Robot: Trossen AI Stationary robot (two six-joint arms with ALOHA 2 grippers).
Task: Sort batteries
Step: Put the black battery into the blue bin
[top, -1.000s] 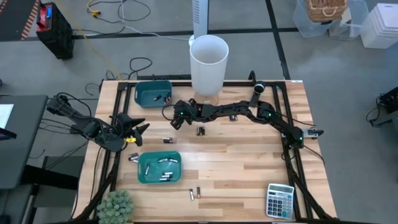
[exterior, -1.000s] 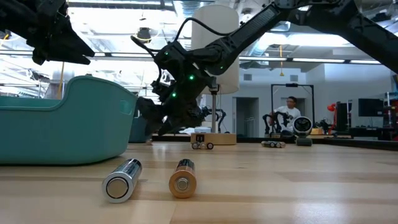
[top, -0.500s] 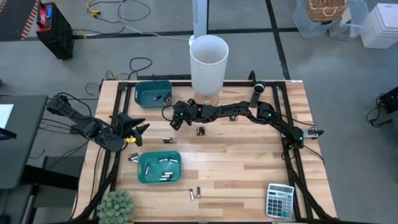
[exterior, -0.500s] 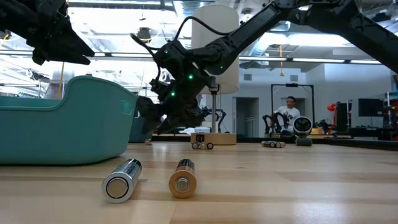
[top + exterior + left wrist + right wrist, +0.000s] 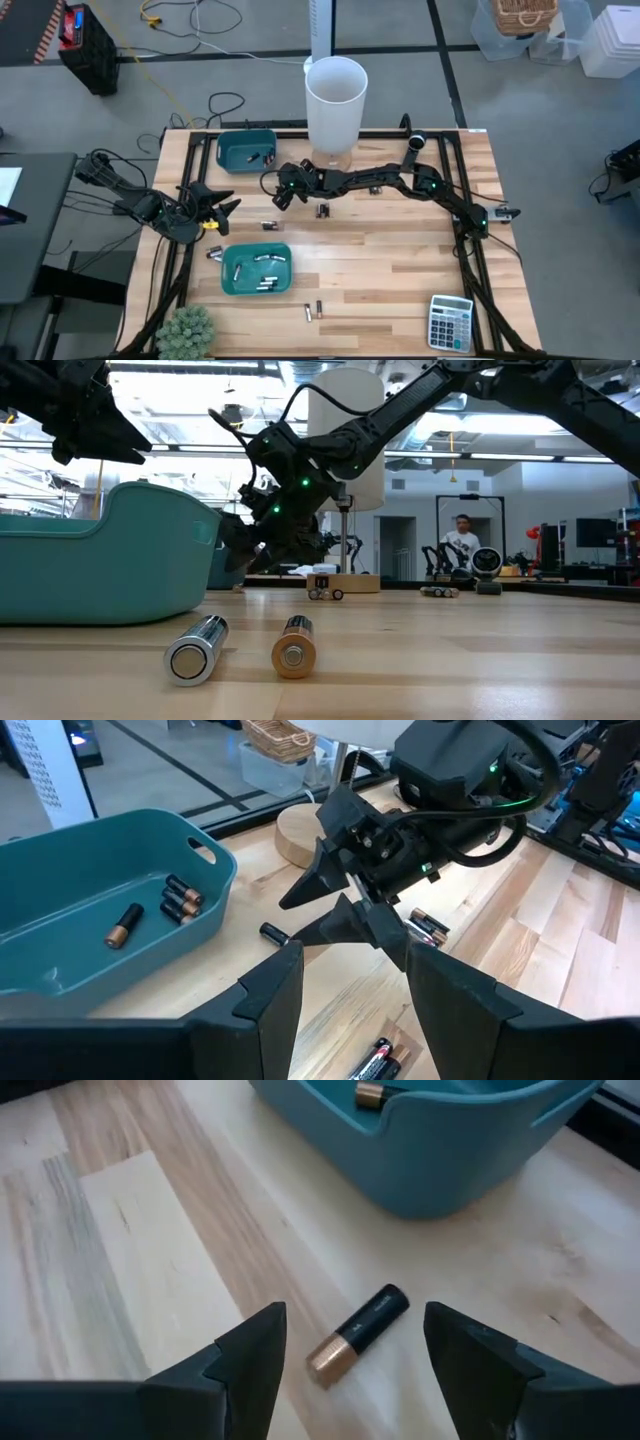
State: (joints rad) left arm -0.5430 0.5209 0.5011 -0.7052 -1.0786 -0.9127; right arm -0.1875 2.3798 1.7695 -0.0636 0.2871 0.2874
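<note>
Batteries lie scattered on the wooden table: two (image 5: 268, 225) near the middle left, a few by the right arm, and two (image 5: 195, 650) (image 5: 294, 647) at the near edge. More lie in the far teal bin (image 5: 245, 150) and the near teal bin (image 5: 257, 270). My right gripper (image 5: 277, 197) hovers open next to the far bin. Its fingers stand above and on either side of a black-and-copper battery (image 5: 357, 1335), which lies flat on the table. My left gripper (image 5: 232, 205) waits open at the table's left side with nothing between its fingers (image 5: 270, 1000).
A tall white lamp (image 5: 336, 100) stands on a wooden disc at the far edge, just behind the right arm. A calculator (image 5: 450, 322) lies at the near right corner and a small plant (image 5: 187, 330) at the near left. Bare wood stretches across the table's middle and right.
</note>
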